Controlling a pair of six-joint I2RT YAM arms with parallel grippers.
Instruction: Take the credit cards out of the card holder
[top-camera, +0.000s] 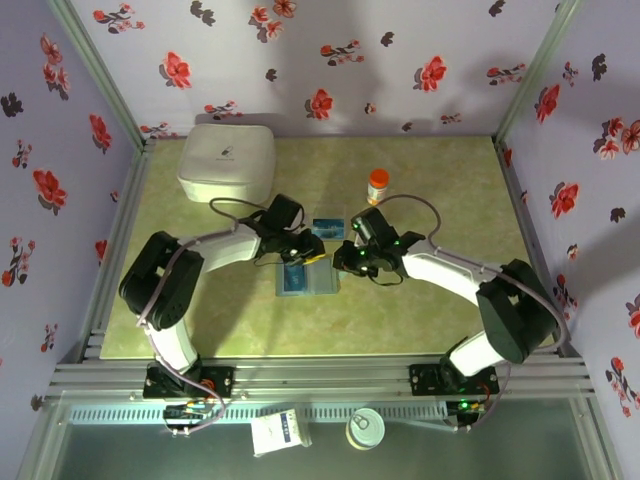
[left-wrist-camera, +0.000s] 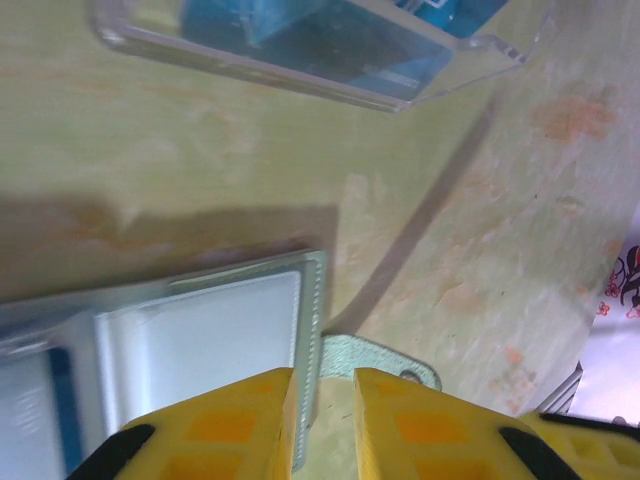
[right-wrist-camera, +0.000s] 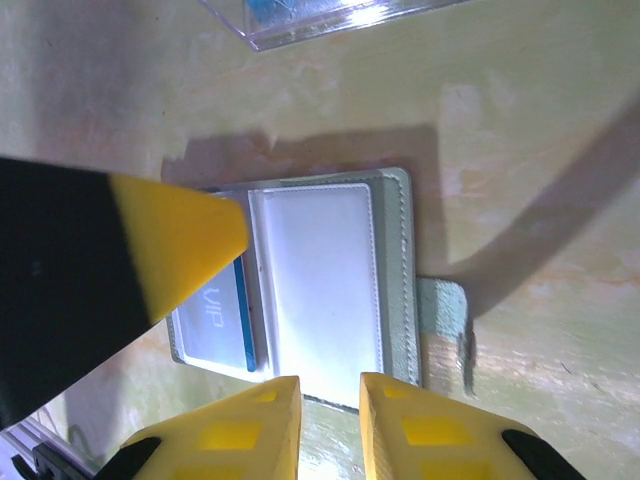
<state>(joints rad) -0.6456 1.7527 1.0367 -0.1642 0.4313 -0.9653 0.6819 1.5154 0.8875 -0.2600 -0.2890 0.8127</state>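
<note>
An open grey-blue card holder (top-camera: 308, 281) lies flat on the green table (top-camera: 440, 180), near the middle and between the two grippers, which meet over it from either side. In the right wrist view its two panels sit side by side, with a small closing tab (right-wrist-camera: 442, 312) sticking out from the outer edge of the right panel. A pale card with a blue edge, lettered VIP (right-wrist-camera: 214, 318), is tucked in the left panel's pocket, its long axis parallel to the centre fold. The right gripper (right-wrist-camera: 330, 385) hovers at the far right corner of the right panel, its yellow fingers slightly parted with nothing between them. The card therefore lies off to that gripper's left, across the fold. One finger (right-wrist-camera: 185, 245) of the left arm reaches in over the left panel, just above the card's top end, so the left arm looks the nearer to it. In the left wrist view the left gripper (left-wrist-camera: 325, 385) shows only a narrow gap, with the holder's stitched edge running into it. It does not pinch that edge. Beyond the holder stands a clear plastic piece (left-wrist-camera: 330, 60) with something blue inside.
</note>
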